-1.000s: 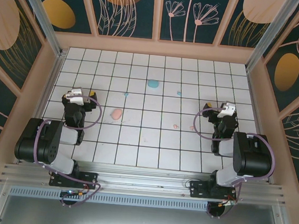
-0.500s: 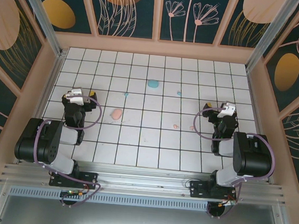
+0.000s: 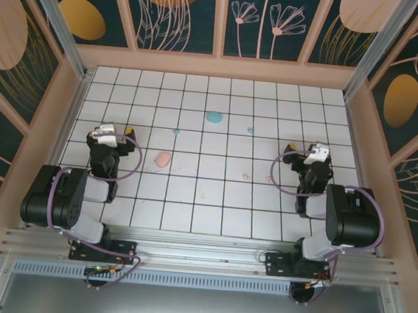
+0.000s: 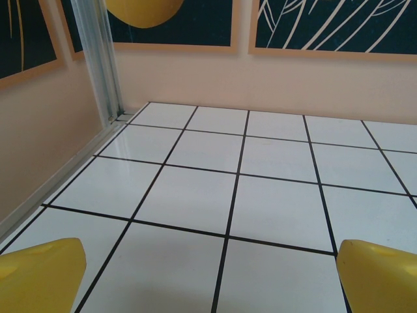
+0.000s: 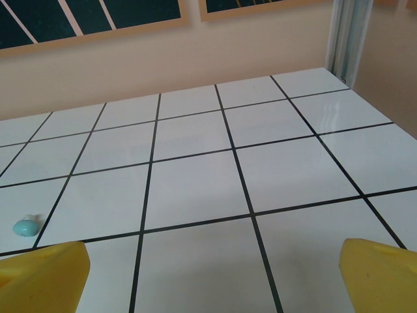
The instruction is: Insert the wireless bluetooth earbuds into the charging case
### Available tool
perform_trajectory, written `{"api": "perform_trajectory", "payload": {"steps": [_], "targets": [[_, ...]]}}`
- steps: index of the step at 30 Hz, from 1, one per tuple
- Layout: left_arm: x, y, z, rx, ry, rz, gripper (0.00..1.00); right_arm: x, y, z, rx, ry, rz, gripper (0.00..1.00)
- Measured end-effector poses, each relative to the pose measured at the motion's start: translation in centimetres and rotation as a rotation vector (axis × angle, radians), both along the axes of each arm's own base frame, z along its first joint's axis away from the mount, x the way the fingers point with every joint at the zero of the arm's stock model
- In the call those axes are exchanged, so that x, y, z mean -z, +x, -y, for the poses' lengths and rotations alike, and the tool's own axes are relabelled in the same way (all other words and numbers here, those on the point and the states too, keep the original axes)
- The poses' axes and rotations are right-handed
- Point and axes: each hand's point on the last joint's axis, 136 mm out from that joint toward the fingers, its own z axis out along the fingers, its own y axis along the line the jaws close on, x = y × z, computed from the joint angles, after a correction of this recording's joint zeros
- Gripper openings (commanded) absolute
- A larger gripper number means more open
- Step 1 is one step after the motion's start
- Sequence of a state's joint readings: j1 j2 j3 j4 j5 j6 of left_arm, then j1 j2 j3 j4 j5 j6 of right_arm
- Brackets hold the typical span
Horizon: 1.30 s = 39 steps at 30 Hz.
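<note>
Over table (image 3: 210, 219) sides: left claw (image 4: 208, 277), right claw (image 5: 212, 274) both wide apart, empty. Approach step pending; next, right should reach teal earbud (image 5: 25, 226).

The table (image 3: 188, 215) is white with a black grid, bearing a teal case (image 3: 213, 117), pink case (image 3: 163, 159) and teal earbud (image 5: 26, 226).

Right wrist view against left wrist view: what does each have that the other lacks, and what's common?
Right wrist, not left: one teal earbud lying on a tile, left of the right claw. Left wrist, not right: a yellow oval at the top edge. Shared: white tiled table, peach wall, metal corner post; like the right, the left claw is open and empty.
</note>
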State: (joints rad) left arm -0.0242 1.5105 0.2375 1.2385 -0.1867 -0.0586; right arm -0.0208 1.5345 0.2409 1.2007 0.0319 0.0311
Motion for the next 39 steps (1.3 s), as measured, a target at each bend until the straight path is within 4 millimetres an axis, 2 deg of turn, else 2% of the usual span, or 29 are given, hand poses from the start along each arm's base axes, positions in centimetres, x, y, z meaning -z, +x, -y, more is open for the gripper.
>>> {"api": "perform_trajectory", "payload": {"steps": [14,17,21,24,26,29,32,34,37,39], "targets": [[0.0,0.0,0.0,-0.001,0.000,0.000,0.98,0.1,0.0,-0.1,-0.008,0.001,-0.005,0.99],[-0.3,-0.2,-0.3,-0.017,-0.006,-0.004,0.99,0.2,1.1,-0.6,-0.035,0.005,-0.069,0.99],[-2.8,-0.6,-0.6,-0.036,-0.027,0.028,0.98,-3.5,5.0,-1.5,-0.091,0.019,-0.095,0.97],[-5.4,-0.2,-0.4,-0.034,-0.078,0.049,0.99,-6.2,7.0,-2.8,-0.149,0.034,-0.111,0.92],[-7.0,0.0,0.1,-0.007,-0.134,0.055,0.98,-7.2,7.9,-4.3,-0.184,0.036,-0.146,0.91],[-7.8,-0.2,1.5,0.054,-0.248,0.026,0.96,-7.5,8.5,-8.7,-0.270,0.027,-0.206,0.90],[-5.7,-0.9,3.5,0.104,-0.337,-0.091,0.95,-5.9,6.9,-14.7,-0.398,0.010,-0.280,0.90],[-3.6,-1.6,5.6,0.145,-0.361,-0.197,0.95,-4.5,5.0,-18.9,-0.495,-0.006,-0.335,0.90],[-1.0,-2.9,8.7,0.211,-0.366,-0.342,0.90,-3.2,2.4,-23.7,-0.604,-0.007,-0.382,0.90],[0.2,-3.5,9.5,0.223,-0.360,-0.406,0.86,-2.9,1.2,-25.5,-0.641,0.007,-0.398,0.89]]}}
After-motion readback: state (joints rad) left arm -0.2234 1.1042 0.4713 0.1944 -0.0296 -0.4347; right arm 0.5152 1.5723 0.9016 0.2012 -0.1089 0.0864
